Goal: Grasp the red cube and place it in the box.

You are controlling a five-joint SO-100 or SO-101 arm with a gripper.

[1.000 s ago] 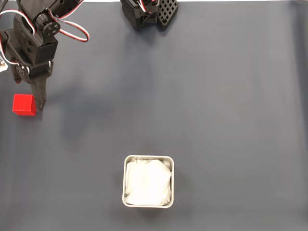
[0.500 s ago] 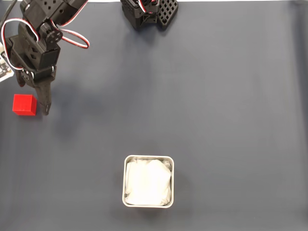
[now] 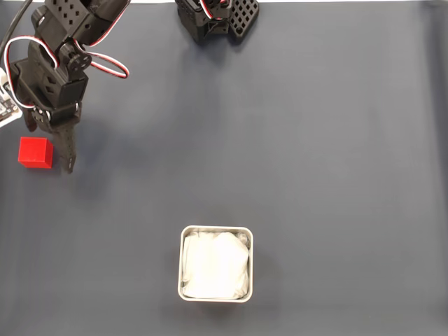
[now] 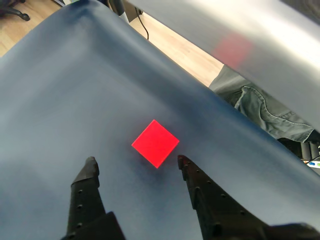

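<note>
One red cube (image 3: 35, 152) sits at the far left of the dark bench (image 3: 315, 175) in the fixed view, just left of the gripper (image 3: 50, 158). Only one finger tip reads clearly there. Wrist view: gripper (image 4: 135, 166) spread wide, holding nothing, cube (image 4: 155, 143) just beyond the tips. Box (image 3: 216, 229) lies well apart, lower centre, white lining hiding its floor. No legible writing.

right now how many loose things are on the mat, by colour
red: 1, the red cube
silver with white lining: 1, the box
total: 2
The open claw hangs just short of the cube in the wrist view, not touching it.
</note>
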